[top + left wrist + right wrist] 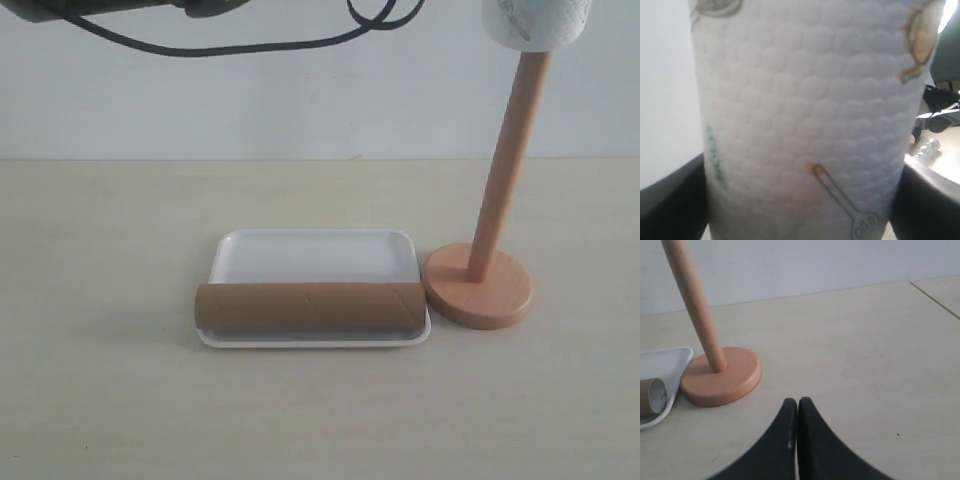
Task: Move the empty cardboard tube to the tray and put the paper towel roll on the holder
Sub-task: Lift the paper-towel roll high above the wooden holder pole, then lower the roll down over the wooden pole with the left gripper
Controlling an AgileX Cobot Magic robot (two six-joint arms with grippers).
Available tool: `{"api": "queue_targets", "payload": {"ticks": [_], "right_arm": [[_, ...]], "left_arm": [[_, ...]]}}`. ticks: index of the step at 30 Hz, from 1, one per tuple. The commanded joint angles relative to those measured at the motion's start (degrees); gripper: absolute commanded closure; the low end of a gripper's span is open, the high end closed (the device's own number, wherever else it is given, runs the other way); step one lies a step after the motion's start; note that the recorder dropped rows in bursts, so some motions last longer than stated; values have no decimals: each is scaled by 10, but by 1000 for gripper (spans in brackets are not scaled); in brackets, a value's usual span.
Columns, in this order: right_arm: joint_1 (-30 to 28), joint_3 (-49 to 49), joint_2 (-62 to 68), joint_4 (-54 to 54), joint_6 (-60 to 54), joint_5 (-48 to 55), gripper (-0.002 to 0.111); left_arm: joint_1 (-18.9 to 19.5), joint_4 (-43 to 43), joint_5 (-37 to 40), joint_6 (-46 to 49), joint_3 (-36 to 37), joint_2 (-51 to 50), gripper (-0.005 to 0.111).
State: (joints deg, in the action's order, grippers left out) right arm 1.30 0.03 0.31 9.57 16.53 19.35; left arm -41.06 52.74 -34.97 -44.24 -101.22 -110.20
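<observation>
The brown cardboard tube point(310, 306) lies lengthwise across the front rim of the white tray point(315, 252). Right of the tray stands the wooden holder point(478, 288). The paper towel roll point(533, 22) hangs at the top edge of the exterior view, its lower end around the tip of the dowel point(510, 150). My left gripper point(804, 210) is shut on the roll point(810, 115), with dark fingers point(670, 200) on both sides. My right gripper point(798, 403) is shut and empty, well above the table and away from the holder's base point(721, 375). The tube's end point(652, 396) and the tray's corner point(667, 360) show beside it.
A black cable point(250, 45) hangs along the top of the exterior view in front of a pale wall. The beige tabletop point(110, 250) stretches left of the tray. A table seam point(937, 297) runs in the right wrist view.
</observation>
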Motion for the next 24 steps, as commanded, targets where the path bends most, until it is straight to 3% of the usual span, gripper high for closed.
{"api": "queue_targets", "payload": {"ticks": [1, 24], "right_arm": [[-2, 0, -3, 0, -2, -4, 108], [-2, 0, -3, 0, -2, -4, 108]], "left_arm": [[-3, -23, -9, 7, -22, 4, 103], [-3, -7, 6, -41, -24, -70, 103]]}}
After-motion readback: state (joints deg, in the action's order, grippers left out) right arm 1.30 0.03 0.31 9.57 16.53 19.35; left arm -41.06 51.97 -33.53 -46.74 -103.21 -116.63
